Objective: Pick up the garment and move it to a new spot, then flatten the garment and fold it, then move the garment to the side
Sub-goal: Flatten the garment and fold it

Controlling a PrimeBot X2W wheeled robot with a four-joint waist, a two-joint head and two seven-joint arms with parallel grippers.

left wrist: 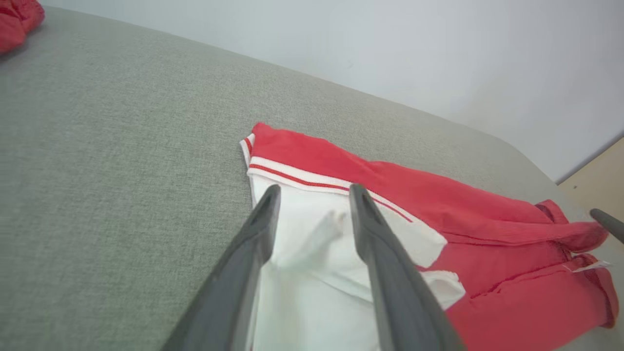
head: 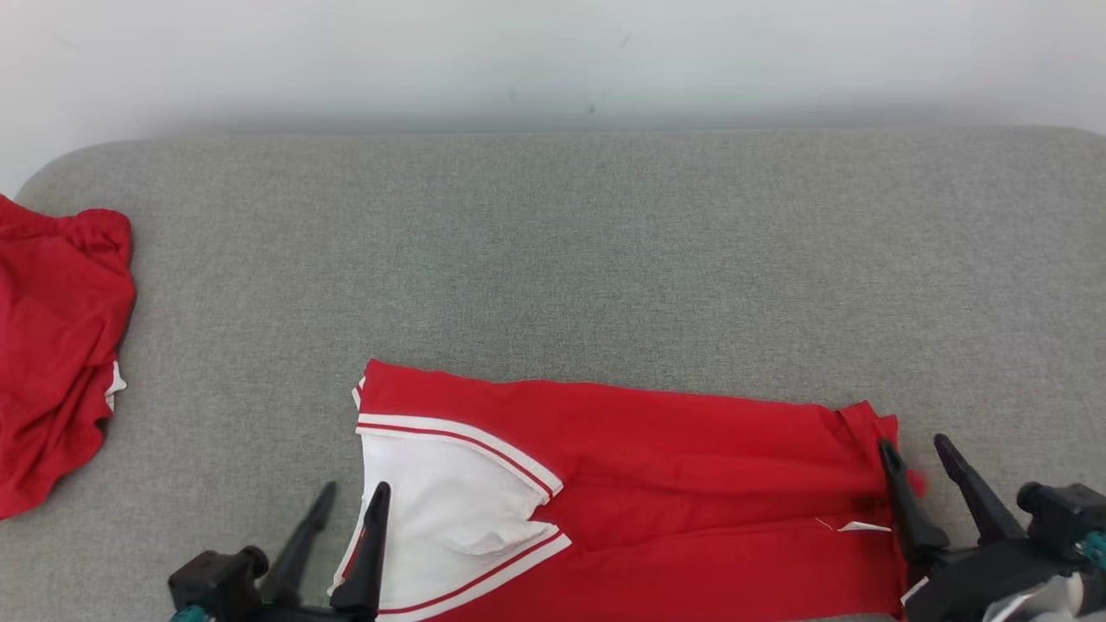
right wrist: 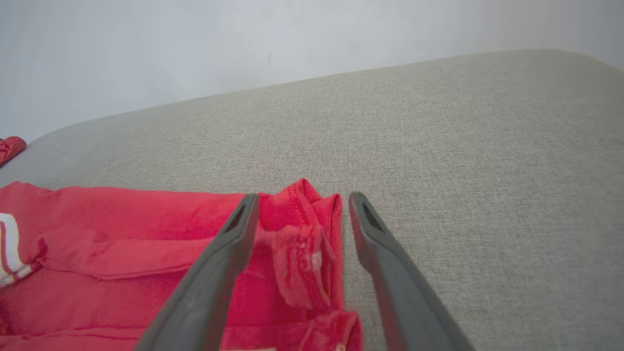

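Head view: folded red-and-white garment (head: 674, 458) lies flat at the grey cushion's (head: 553, 259) near edge. Left gripper (head: 354, 491), near edge left of centre, fingers parted, gripping nothing. Right gripper (head: 913, 442), near edge rightward, likewise parted, empty.

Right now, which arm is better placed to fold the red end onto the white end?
Likely right. The right pincer stands open astride the bunched red end of the garment on the cushion. The left pincer is open at the white end, where the fold would land.
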